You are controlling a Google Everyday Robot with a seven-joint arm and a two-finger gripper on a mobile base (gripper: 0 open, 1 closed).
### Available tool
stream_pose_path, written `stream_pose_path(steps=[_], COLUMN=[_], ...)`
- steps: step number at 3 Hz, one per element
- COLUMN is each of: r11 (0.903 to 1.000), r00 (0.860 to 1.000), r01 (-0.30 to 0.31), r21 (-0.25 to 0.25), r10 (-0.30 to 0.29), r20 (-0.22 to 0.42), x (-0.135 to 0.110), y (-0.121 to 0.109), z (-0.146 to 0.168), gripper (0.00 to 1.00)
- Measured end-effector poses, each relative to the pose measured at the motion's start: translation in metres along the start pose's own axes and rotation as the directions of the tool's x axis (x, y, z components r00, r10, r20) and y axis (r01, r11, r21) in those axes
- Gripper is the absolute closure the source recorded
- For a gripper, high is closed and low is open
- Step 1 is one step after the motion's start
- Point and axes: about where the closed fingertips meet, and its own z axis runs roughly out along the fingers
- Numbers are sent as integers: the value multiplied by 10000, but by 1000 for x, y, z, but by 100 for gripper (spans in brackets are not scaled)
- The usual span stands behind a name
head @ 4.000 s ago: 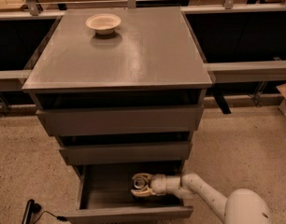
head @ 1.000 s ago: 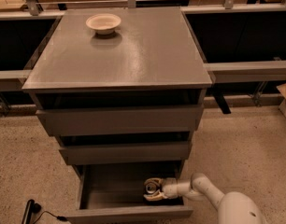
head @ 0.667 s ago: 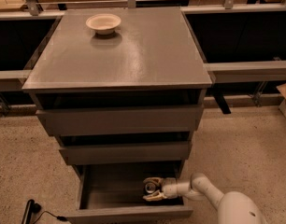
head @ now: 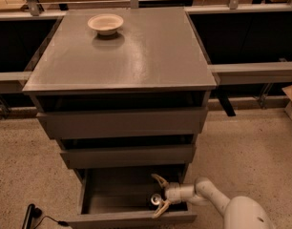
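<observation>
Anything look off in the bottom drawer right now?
No: the can seems to stand upright at the front right of the open drawer, between the spread fingers of the end effector. The bowl on top sits upright.

Inside the open bottom drawer (head: 131,219) of a grey cabinet (head: 146,56), gripper (head: 158,193) with jaws spread wide about a small can (head: 155,200). On cabinet top, rear left, white bowl (head: 105,23). Entering from lower right, arm (head: 213,195).
</observation>
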Motion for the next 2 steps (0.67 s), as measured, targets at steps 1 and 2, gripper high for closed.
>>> stream_pose_path(steps=[1, 2], r11=[9973, 9974], r00=[9994, 9987], r01=[-260, -506], r21=[690, 513], r10=[274, 509], r20=[-190, -53], x=[-10, -9], y=[6, 24], z=[-21, -12], gripper=[0, 0])
